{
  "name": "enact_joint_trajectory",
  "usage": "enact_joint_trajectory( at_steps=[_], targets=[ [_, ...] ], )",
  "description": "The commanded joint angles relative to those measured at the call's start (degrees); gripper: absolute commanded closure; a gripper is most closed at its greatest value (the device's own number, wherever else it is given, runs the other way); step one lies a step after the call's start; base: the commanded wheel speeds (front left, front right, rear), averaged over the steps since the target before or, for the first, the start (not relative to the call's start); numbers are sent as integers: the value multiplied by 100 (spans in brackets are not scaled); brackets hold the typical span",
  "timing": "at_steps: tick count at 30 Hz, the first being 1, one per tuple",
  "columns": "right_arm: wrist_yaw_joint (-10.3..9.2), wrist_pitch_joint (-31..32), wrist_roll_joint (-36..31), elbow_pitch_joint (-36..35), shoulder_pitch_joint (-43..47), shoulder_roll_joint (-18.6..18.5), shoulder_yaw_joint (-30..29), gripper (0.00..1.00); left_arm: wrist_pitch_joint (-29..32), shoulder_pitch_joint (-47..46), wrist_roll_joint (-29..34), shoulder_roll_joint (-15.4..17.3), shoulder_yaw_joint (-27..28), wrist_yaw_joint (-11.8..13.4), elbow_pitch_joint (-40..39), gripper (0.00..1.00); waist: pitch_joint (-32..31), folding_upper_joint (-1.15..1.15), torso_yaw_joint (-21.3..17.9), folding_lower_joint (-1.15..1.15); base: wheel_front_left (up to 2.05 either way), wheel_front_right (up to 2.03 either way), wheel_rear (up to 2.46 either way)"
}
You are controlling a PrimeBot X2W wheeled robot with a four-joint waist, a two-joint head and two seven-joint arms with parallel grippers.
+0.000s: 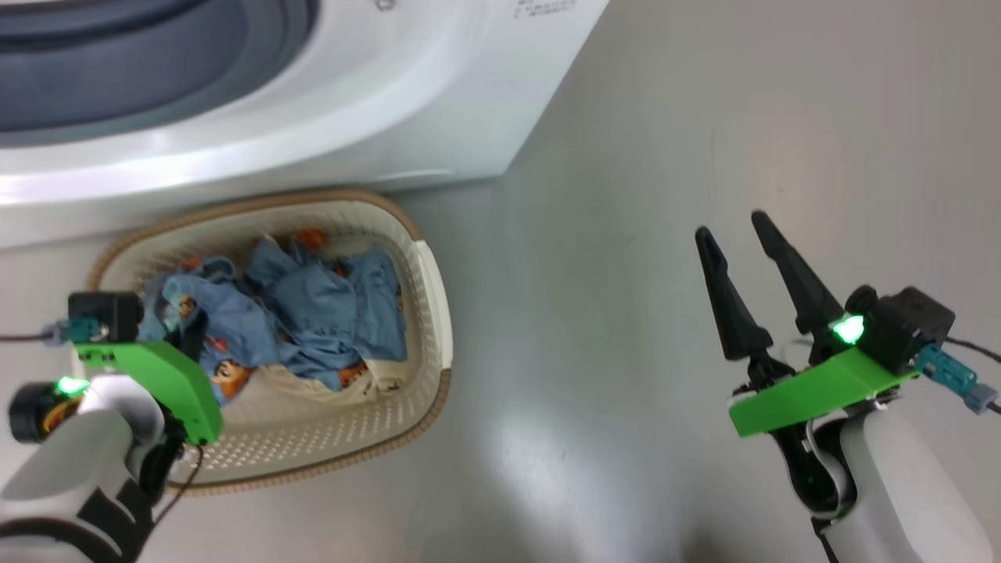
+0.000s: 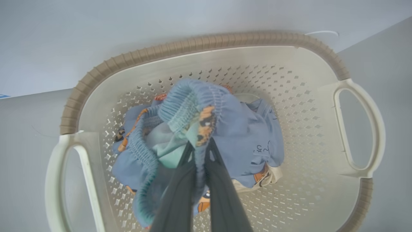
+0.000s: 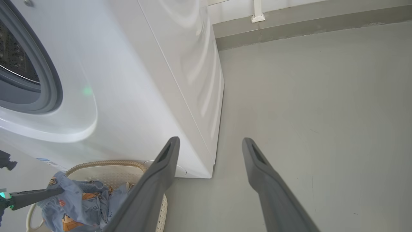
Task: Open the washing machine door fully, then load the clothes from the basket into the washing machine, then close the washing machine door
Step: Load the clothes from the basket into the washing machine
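The cream basket (image 1: 434, 313) sits on the floor against the front of the white washing machine (image 1: 352, 102). Light blue printed clothes (image 1: 313, 313) lie heaped in it over a cream piece (image 1: 313, 387). My left gripper (image 2: 198, 145) is shut on the elastic waistband of a blue garment (image 2: 193, 100), which is bunched up above the pile. In the head view that gripper (image 1: 188, 340) dips into the basket's left side, its fingers mostly hidden by the green mount. My right gripper (image 1: 731, 227) hangs open over bare floor to the right. The washing machine door is out of view.
The machine's grey gasket and dark drum opening (image 3: 29, 80) are uncovered at the left of the right wrist view. The basket rim (image 3: 106, 164) shows below, with the left gripper's finger (image 3: 35, 196) in the clothes. Grey floor (image 3: 305, 112) runs to a wall skirting.
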Motion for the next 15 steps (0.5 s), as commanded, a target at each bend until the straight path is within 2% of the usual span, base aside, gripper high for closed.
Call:
enact_joint_trajectory(
  at_steps=[1,7,15],
  targets=[
    [10,-43,29,-68,286,-57,80,0,-133,181,-122,195,176,-8,-80,100,-492,0,197,0,0,0,0],
    [10,-43,104,58,572,-158,42,0,-268,575,-304,178,361,-8,-396,100,-1126,0,346,0,0,0,0],
    [10,-43,203,166,966,-274,14,0,-273,1239,329,255,1488,-8,-1143,100,-1822,0,484,0,0,0,0]
  ],
)
